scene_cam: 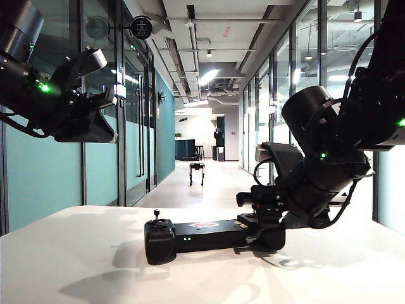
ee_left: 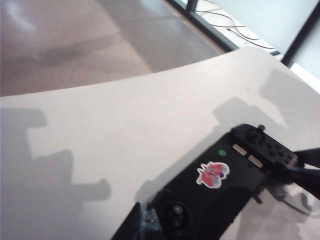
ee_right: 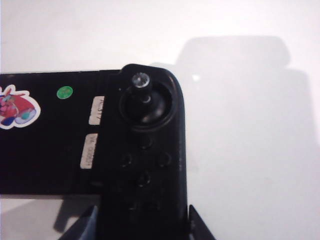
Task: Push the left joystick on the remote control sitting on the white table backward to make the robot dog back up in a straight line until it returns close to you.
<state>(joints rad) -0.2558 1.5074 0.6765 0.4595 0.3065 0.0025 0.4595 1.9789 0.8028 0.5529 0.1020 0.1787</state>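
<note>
The black remote control [scene_cam: 205, 235] lies on the white table [scene_cam: 76, 259], its reddish sticker [ee_left: 212, 174] facing up. The left joystick [scene_cam: 157, 215] stands upright at its left end; my left gripper is in the air above the table, clear of the left joystick [ee_left: 176, 212]. That gripper is shut. My right gripper [ee_right: 145, 222] is shut on the remote control's [ee_right: 60, 145] right end, one finger on each side, below the right stick [ee_right: 141, 82]. The robot dog [scene_cam: 197, 172] stands far down the corridor.
Glass walls [scene_cam: 142, 114] line both sides of the corridor floor [scene_cam: 215, 187]. Dark furniture [scene_cam: 219, 144] stands at its far end. The table's rounded far edge [ee_left: 150, 75] curves past the remote, with cables [ee_left: 225, 22] on the floor beyond.
</note>
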